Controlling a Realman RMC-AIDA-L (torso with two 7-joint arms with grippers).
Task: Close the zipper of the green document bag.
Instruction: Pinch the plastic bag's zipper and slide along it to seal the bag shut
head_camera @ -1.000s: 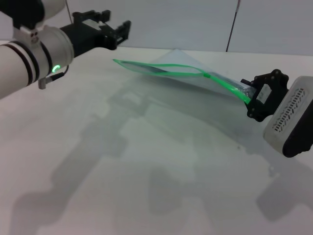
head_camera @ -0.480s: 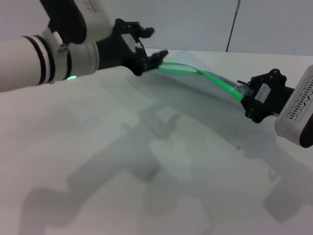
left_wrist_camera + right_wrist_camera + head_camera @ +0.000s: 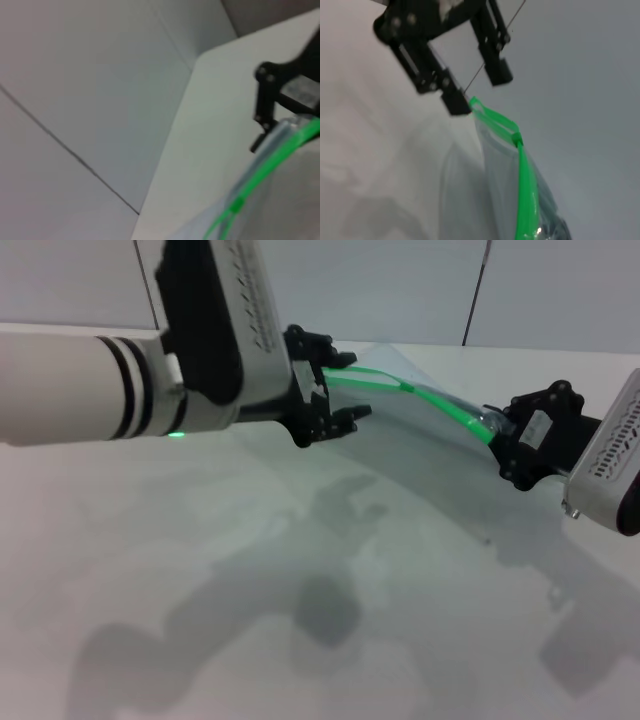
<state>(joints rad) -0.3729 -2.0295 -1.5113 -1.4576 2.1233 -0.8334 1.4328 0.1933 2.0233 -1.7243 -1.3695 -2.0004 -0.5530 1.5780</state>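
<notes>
Table (image 3: 200,570): white, bare around the bag.
Green document bag (image 3: 420,455): raised off the table, one end pinched shut-fingered by the right gripper (image 3: 505,440).
Left gripper (image 3: 335,390): fingers spread, has swung in to the bag's open end.
Zipper (image 3: 450,410): slider mid-strip, not yet grasped; closing unstarted.

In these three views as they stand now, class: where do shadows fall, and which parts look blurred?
Head view: soft dark shadows of both arms lie across the white table, and a green light glows on the left arm. Left wrist view: the right gripper and the zipper look smeared. Right wrist view: the left gripper is blurred, open beside the zipper's free end; the green document bag is sharper.
</notes>
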